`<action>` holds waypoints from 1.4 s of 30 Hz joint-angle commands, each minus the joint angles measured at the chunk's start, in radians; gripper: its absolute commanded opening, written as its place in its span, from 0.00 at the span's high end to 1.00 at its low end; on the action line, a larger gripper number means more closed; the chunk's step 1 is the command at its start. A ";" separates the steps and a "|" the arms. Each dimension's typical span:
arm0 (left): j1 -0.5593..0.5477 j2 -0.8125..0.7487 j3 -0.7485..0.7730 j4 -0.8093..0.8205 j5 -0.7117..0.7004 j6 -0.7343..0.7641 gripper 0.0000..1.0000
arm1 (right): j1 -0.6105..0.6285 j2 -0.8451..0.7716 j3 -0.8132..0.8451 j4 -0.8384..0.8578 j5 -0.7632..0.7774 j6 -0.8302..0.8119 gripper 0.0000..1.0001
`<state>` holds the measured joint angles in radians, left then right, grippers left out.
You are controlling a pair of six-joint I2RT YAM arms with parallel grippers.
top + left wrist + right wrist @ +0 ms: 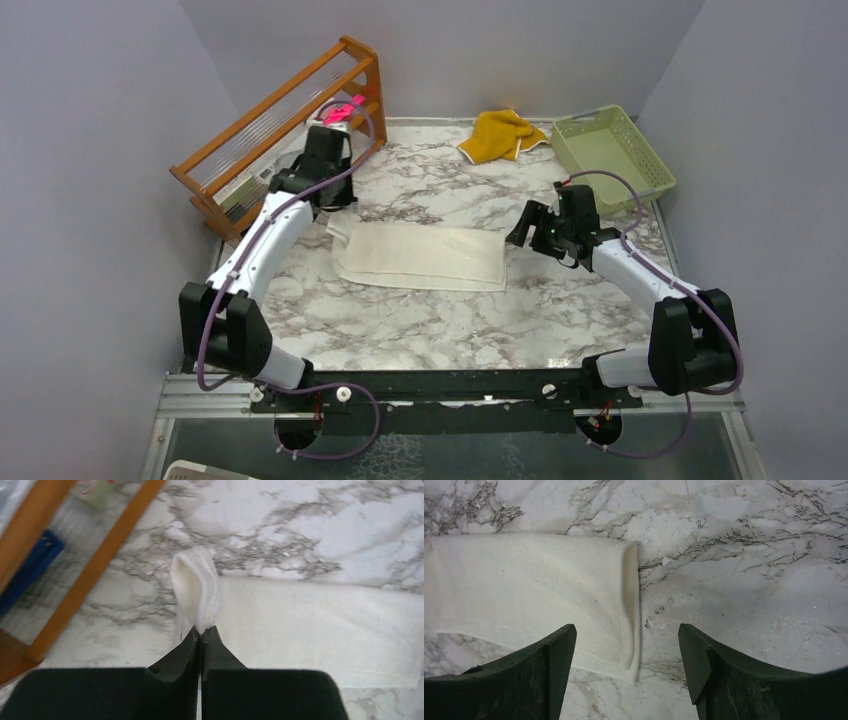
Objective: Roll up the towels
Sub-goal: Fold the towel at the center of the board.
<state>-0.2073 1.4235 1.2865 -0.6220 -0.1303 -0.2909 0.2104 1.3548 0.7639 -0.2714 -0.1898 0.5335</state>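
1. While my left gripper (201, 630) pinches the left end of the cream towel (320, 630), fingers pressed together on a raised fold, no roll shows yet.
2. It lies folded flat mid-table.
3. My right gripper (626, 628) hovers over its right end, fingers apart, empty.
4. The mustard towel (500, 135) sits crumpled at the back beside the green basket (612, 150); I judge both rolls remain.
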 commanded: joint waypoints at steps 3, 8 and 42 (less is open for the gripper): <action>-0.167 0.160 0.147 -0.067 0.105 -0.101 1.00 | 0.007 -0.036 0.035 -0.039 0.063 -0.014 0.23; -0.226 0.283 0.231 -0.068 0.197 -0.128 1.00 | 0.007 -0.060 0.040 -0.058 0.087 -0.013 0.21; -0.514 0.546 0.434 0.103 0.490 -0.338 1.00 | 0.007 -0.091 0.000 -0.069 0.124 -0.013 0.20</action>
<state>-0.6884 2.0174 1.7203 -0.6361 0.2886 -0.5491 0.2104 1.2816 0.7731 -0.3470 -0.0937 0.5262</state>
